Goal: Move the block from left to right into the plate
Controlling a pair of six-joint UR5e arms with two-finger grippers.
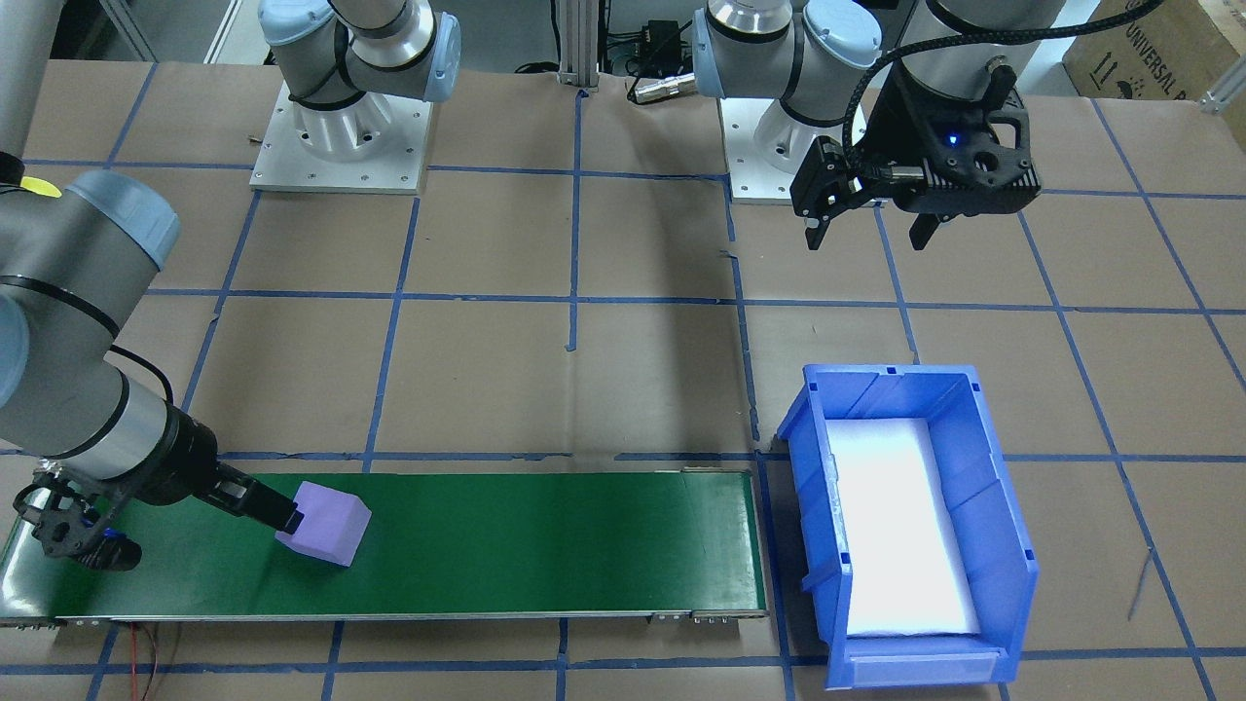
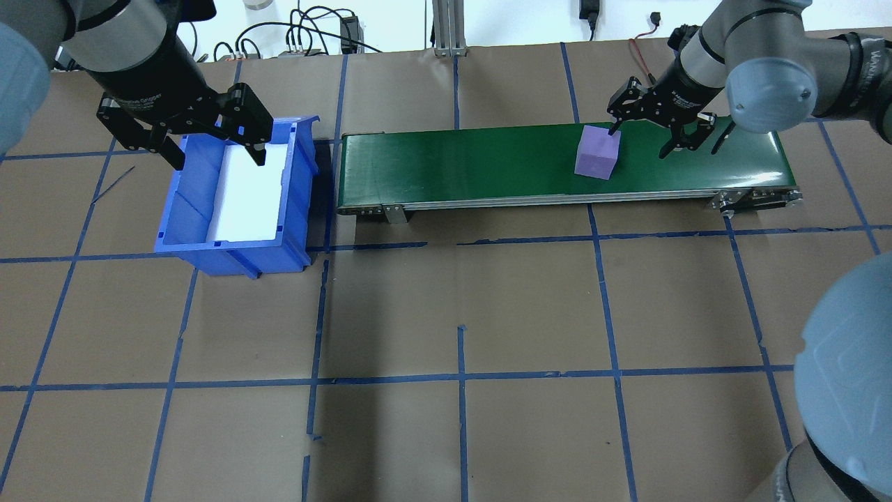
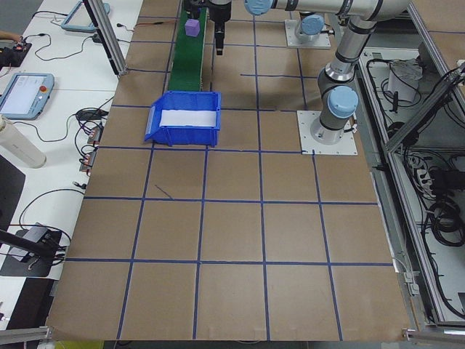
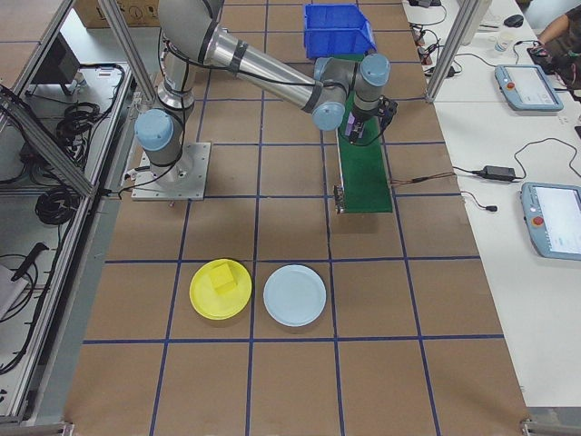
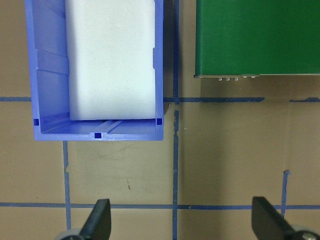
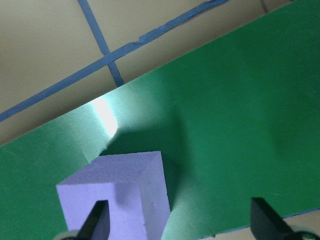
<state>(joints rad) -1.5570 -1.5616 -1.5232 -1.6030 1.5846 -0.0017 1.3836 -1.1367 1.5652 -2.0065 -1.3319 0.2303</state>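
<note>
One purple block (image 2: 597,153) sits on the green belt (image 2: 488,164) toward its right end, with the right gripper (image 2: 637,129) spread wide and holding nothing; one fingertip (image 6: 96,224) hovers above the block's edge and the other hangs well off to the right. Closing from here could shove the block sideways or tip it instead of seizing it, because the block is not centred between the jaws. Far to the left, the left gripper (image 2: 209,143) hovers wide open and empty over the blue bin (image 2: 230,202). Well apart, the yellow plate (image 4: 221,291) lies beside a pale plate (image 4: 294,295) and already carries a yellow block (image 4: 221,280)
</note>
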